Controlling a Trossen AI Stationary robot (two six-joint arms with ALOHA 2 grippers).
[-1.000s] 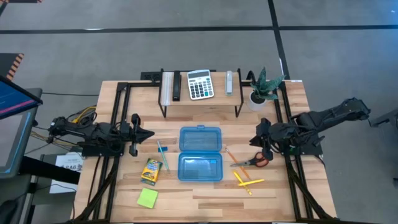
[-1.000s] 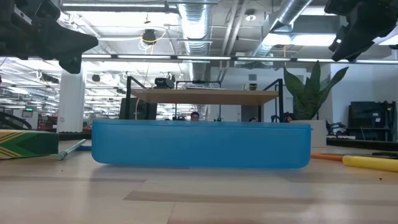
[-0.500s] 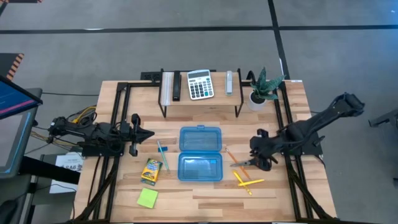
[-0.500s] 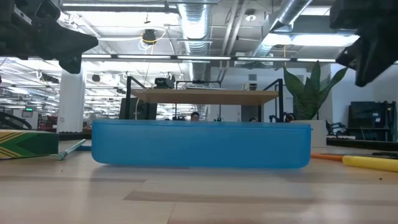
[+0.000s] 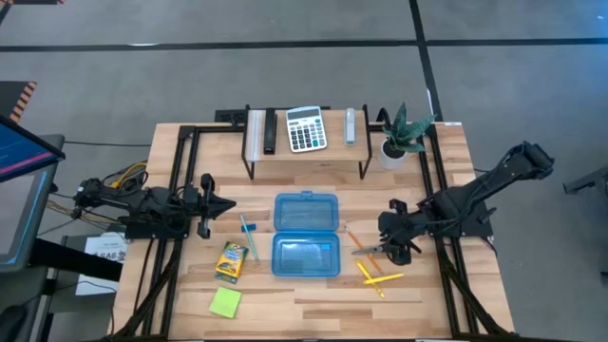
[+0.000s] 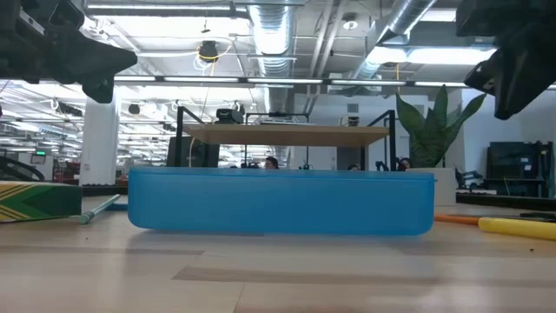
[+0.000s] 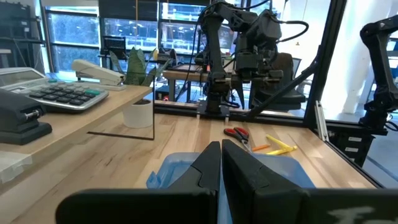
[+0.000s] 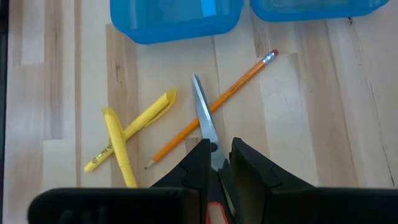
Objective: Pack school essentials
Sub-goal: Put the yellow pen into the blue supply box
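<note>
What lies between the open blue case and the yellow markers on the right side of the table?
In the right wrist view, between the blue case and the crossed yellow markers there is only bare wood; the scissors and pencil lie beside that stretch.

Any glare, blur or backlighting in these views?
Low view: bright ceiling lights backlight the scene, leaving both arms as dark shapes above the blue case. Left wrist view: bright windows behind; the near calculator looks soft. Right wrist view: evenly lit, scissors sharp.
</note>
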